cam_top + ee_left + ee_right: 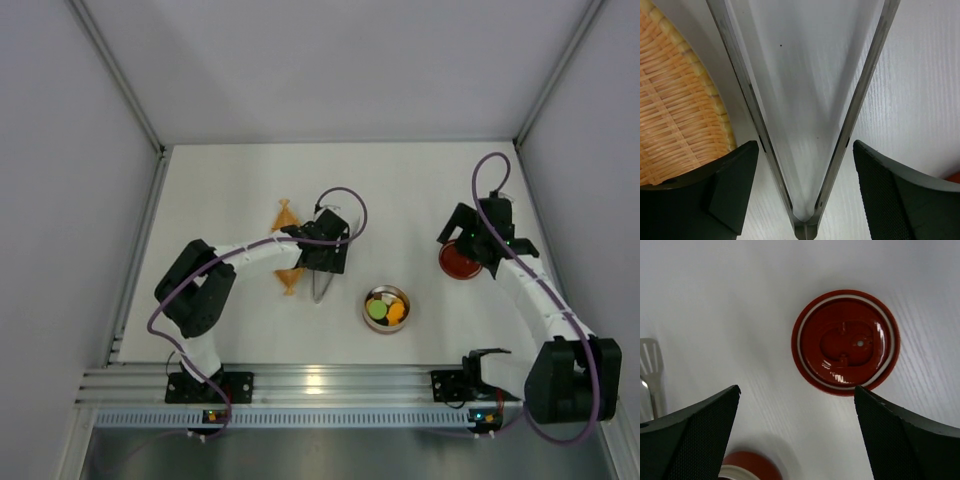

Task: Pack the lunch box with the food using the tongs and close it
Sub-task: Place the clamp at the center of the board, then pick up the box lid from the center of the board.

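Left tool (805,145) stood wide, its fingers either side of the tongs (860,95) lying on the counter (230,190). Right tool (796,388) stood wide above the red lid (845,342). The food (386,308) lay inside the uncovered lunch box (365,310).

Shiny metal tongs (860,100); glossy red lid (846,342)

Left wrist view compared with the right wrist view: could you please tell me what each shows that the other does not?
Only left wrist: the tongs, joined end nearest, lying inside the open left claw, and an orange wicker piece. Only right wrist: the red lid flat on the table beyond the open right claw, plus a slotted silver tip at the left edge. Both: white table and dark fingers low in frame.
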Available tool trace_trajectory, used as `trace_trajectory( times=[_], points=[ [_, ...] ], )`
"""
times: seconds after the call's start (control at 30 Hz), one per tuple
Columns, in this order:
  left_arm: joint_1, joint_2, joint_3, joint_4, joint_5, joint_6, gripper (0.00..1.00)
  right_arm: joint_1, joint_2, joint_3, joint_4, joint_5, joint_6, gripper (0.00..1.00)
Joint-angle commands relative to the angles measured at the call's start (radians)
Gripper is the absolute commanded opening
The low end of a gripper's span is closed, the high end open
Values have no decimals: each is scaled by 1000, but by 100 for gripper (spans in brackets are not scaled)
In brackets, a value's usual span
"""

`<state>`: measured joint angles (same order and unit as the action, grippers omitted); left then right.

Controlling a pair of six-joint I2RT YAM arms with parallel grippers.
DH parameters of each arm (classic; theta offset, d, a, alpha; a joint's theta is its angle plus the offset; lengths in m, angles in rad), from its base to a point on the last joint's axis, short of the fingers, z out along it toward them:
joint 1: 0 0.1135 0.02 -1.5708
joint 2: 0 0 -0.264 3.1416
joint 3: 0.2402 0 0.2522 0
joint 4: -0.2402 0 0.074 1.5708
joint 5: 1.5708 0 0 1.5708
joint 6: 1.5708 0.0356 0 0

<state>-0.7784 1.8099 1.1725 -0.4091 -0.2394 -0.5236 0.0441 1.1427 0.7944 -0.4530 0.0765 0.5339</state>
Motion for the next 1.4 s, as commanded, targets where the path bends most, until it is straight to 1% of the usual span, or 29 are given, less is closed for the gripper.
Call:
trace_trajectory(
  times=[0.0, 0.03, 0.07, 0.1, 0.13, 0.2, 0.27, 0.3, 0.33, 0.4, 0.43, 0.6, 0.8, 0.93, 0.97, 1.0, 1.07, 1.1, 1.17, 1.2, 1.27, 1.37],
  points=[
    [5, -14, 6, 78, 12, 7, 83, -35, -1, 57, -46, 146, -28, 95],
    [5, -17, 15, 75, 3, 13, 83, -35, 0, 58, -46, 150, -26, 94],
    [5, -24, 19, 75, -4, 16, 84, -85, 3, 63, -47, 152, -25, 94],
    [5, -30, 26, 64, -14, 19, 86, -98, 11, 66, -55, 158, -23, 93],
    [5, -34, 39, 59, -27, 23, 87, -108, 15, 69, -59, 164, -23, 91],
    [5, -61, 44, 61, -34, 27, 87, -156, 29, 74, -78, 190, -23, 90],
    [5, -90, 52, 69, -35, 22, 88, -214, 48, 65, -76, 178, -25, 86],
    [5, -99, 59, 69, -37, 19, 88, -237, 57, 60, -67, 164, -28, 83],
    [5, -109, 64, 69, -32, 19, 88, -280, 67, 55, -64, 148, -32, 76],
    [5, -136, 73, 70, -20, 20, 88, -311, 95, 40, -47, 103, -37, 70],
    [5, -145, 78, 67, -12, 22, 88, -325, 104, 37, -33, 95, -37, 65],
    [5, -207, 98, 43, 28, 30, 88, -337, 184, 48, -13, 66, -35, 53],
    [5, -256, 113, 4, 81, 45, 87, -339, 259, 40, 28, -62, -45, 51],
    [5, -270, 107, 6, 141, 30, 86, -339, 296, -1, 54, -70, -54, 47],
    [4, -270, 107, 9, 152, 25, 86, -339, 308, -9, 62, -99, -57, 45],
    [2, -271, 105, 10, 160, 19, 86, -339, 316, -24, 72, -98, -60, 38],
    [-1, -268, 102, 10, 158, 20, 85, -339, 334, -38, 80, -87, -61, 31],
    [-2, -267, 99, 7, 158, 19, 85, -339, 339, -46, 91, -84, -64, 24],
    [-4, -274, 87, 7, 161, 13, 85, -339, 348, -64, 97, -81, -64, 17],
    [-5, -279, 82, 13, 163, 10, 84, -339, 348, -72, 105, -83, -64, 10],
    [-7, -299, 66, 21, 170, 4, 84, -339, 344, -78, 109, -84, -63, 1],
    [-12, -330, 61, 12, 175, 0, 84, -337, 312, -78, 119, -138, -63, 0]
  ],
)
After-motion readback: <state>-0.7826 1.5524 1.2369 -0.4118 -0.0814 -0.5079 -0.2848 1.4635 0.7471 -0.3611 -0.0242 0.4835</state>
